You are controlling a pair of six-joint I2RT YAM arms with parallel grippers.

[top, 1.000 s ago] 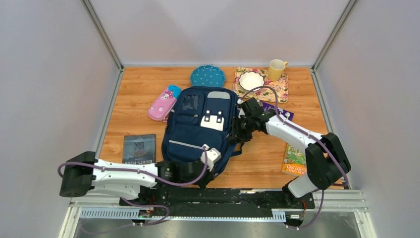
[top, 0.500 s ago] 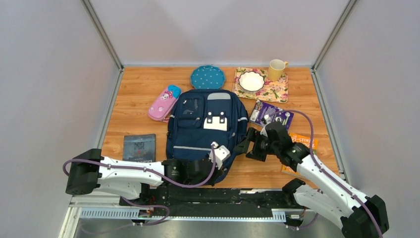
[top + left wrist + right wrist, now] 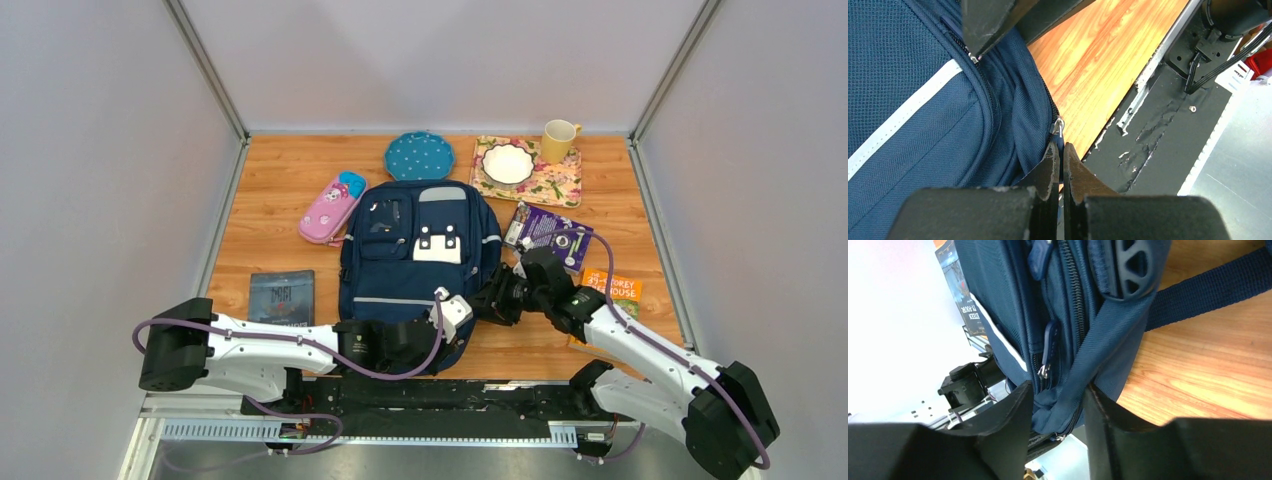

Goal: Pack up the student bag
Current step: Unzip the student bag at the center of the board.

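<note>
The dark book [image 3: 968, 310] reads "TY-FOUR"; the orange book [image 3: 618, 290] reads "STOREY".

Pretty close-up here, it's the side of the student bag [image 3: 1013, 300]. The right gripper [image 3: 1058, 390] straddles a navy fold at the lower edge, and the fabric fills the gap and touches both fingers [image 3: 1003, 425]. A blue zip pull [image 3: 1049, 347] dangles just above. A strap [image 3: 1208, 290] runs off over the wooden table [image 3: 1208, 370], with a book [image 3: 965, 305] peeking out behind.
</note>
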